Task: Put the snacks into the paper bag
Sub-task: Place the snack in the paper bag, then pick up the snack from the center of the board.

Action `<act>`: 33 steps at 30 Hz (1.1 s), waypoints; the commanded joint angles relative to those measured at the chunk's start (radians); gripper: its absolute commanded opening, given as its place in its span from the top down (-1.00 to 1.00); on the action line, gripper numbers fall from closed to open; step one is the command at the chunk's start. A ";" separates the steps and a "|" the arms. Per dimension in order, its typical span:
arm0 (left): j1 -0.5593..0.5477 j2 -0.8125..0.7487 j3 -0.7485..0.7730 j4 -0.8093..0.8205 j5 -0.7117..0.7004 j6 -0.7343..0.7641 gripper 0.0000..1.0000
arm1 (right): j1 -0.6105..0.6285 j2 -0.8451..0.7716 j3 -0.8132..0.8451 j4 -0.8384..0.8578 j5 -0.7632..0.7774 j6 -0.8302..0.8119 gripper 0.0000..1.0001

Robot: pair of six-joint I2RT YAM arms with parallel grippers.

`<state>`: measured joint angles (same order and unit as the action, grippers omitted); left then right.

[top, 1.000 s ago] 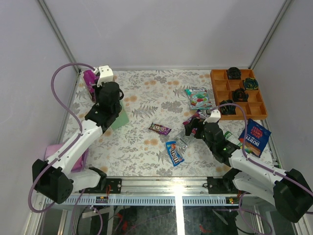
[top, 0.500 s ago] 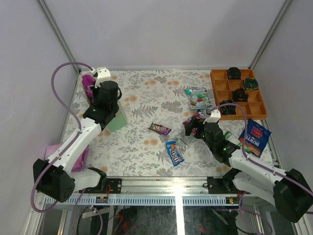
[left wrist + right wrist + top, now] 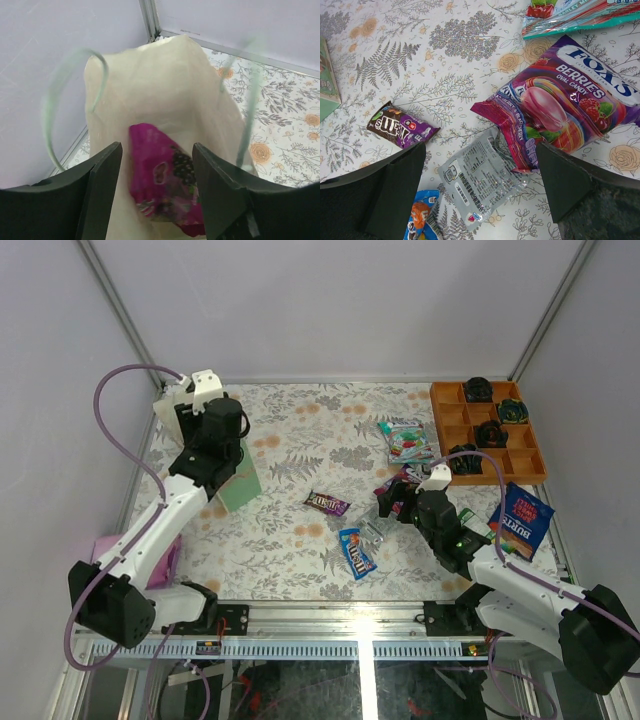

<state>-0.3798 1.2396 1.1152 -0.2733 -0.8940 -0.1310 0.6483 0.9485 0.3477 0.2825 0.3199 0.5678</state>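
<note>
A floral-printed table is closed in by white walls on the left, right and far sides. Nearest the arm bases, a blue candy packet lies flat, with a silver wrapper just beyond it, its small print too fine to be read. The right gripper is held low over this cluster with its jaws spread wide and nothing between them. A blue crisp bag marked "BURTS" is propped near the right edge. Left of the wrapper a dark packet lettered "m&m's" is seen. A purple packet printed "FOX'S BERRIES OVAL CANDY" overlaps the wrapper's far corner. Farther on lies a clear green-red sweets bag, and an orange tray is set in the far right corner. Bare cloth is left across the middle and far centre.

At the far left, close to the wall, the paper bag stands upright, cream inside, mint-green on its side, thin handles raised. The left gripper is poised over its mouth, jaws parted, and a magenta bag is seen inside the bag between them, gripped by neither finger.
</note>
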 commanded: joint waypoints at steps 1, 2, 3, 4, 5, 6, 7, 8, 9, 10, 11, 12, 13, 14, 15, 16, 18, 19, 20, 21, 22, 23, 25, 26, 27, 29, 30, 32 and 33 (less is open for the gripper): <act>0.004 -0.017 0.049 -0.018 -0.015 -0.046 -0.17 | 0.008 -0.006 0.011 0.046 0.004 0.004 -0.99; 0.002 -0.017 0.059 -0.030 -0.019 -0.053 -0.17 | 0.008 -0.005 0.011 0.047 0.005 0.004 -0.99; 0.002 -0.017 0.074 -0.047 -0.018 -0.063 -0.17 | 0.008 -0.003 0.011 0.047 0.003 0.005 -0.98; 0.002 -0.019 0.086 -0.063 -0.014 -0.072 -0.16 | 0.008 -0.003 0.011 0.047 0.003 0.004 -0.99; 0.002 -0.023 0.096 -0.076 -0.007 -0.081 -0.16 | 0.008 -0.001 0.011 0.049 0.003 0.005 -0.98; 0.001 -0.029 0.105 -0.090 0.001 -0.094 -0.16 | 0.008 0.000 0.013 0.050 0.001 0.006 -0.98; -0.001 -0.039 0.113 -0.101 0.009 -0.108 -0.15 | 0.008 0.000 0.011 0.049 0.002 0.005 -0.98; -0.004 -0.049 0.119 -0.112 0.009 -0.122 -0.15 | 0.008 0.001 0.012 0.050 0.002 0.004 -0.98; -0.008 -0.061 0.128 -0.122 0.011 -0.134 -0.15 | 0.008 0.002 0.012 0.051 0.002 0.005 -0.99; -0.014 -0.071 0.137 -0.133 0.012 -0.143 -0.16 | 0.008 0.003 0.011 0.050 0.001 0.005 -0.99; -0.021 -0.081 0.149 -0.147 0.011 -0.153 -0.16 | 0.008 0.004 0.011 0.050 0.001 0.004 -0.98; -0.029 -0.089 0.163 -0.158 0.010 -0.163 -0.15 | 0.008 0.004 0.012 0.053 0.000 0.005 -0.98; -0.037 -0.095 0.178 -0.185 0.008 -0.179 -0.15 | 0.008 0.005 0.012 0.053 0.001 0.004 -0.98; -0.046 -0.100 0.197 -0.212 0.007 -0.195 -0.14 | 0.008 0.007 0.012 0.054 0.001 0.005 -0.98; -0.058 -0.106 0.211 -0.231 0.009 -0.211 -0.13 | 0.008 0.008 0.013 0.054 0.000 0.004 -0.98; -0.072 -0.112 0.220 -0.245 0.017 -0.221 -0.13 | 0.008 0.010 0.013 0.054 0.000 0.004 -0.99; -0.113 -0.128 0.227 -0.265 0.013 -0.249 -0.12 | 0.008 0.008 0.013 0.052 0.001 0.004 -0.98; -0.135 -0.136 0.229 -0.274 0.011 -0.263 -0.12 | 0.009 0.007 0.013 0.052 0.003 0.005 -0.99; -0.155 -0.143 0.230 -0.287 0.010 -0.280 -0.12 | 0.008 0.005 0.011 0.051 0.005 0.004 -0.98; -0.178 -0.150 0.234 -0.304 0.009 -0.299 -0.11 | 0.009 0.003 0.012 0.049 0.007 0.004 -0.98; -0.205 -0.153 0.237 -0.323 0.004 -0.318 -0.11 | 0.008 0.004 0.011 0.051 0.007 0.004 -0.98; -0.234 -0.158 0.242 -0.341 -0.004 -0.340 -0.12 | 0.008 0.003 0.010 0.051 0.007 0.005 -0.98; -0.300 -0.166 0.234 -0.363 -0.015 -0.377 -0.12 | 0.008 0.003 0.010 0.050 0.011 0.005 -0.98; -0.337 -0.171 0.218 -0.371 -0.027 -0.399 -0.12 | 0.008 0.003 0.011 0.050 0.011 0.006 -0.98; -0.371 -0.174 0.204 -0.380 -0.033 -0.427 -0.13 | 0.009 0.003 0.010 0.049 0.011 0.007 -0.99; -0.445 -0.172 0.165 -0.383 -0.025 -0.472 -0.13 | 0.007 0.001 0.012 0.048 0.015 0.007 -0.99; -0.480 -0.165 0.146 -0.383 -0.027 -0.499 -0.13 | 0.008 0.001 0.011 0.047 0.017 0.007 -0.98; -0.545 -0.139 0.101 -0.385 -0.042 -0.553 -0.13 | 0.008 -0.004 0.010 0.042 0.021 0.007 -0.98; -0.569 -0.121 0.084 -0.387 -0.051 -0.584 -0.13 | 0.008 -0.006 0.010 0.041 0.024 0.007 -0.98</act>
<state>-0.8581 1.0763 1.2720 -0.6197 -0.8989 -0.5629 0.6483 0.9539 0.3477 0.2825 0.3210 0.5682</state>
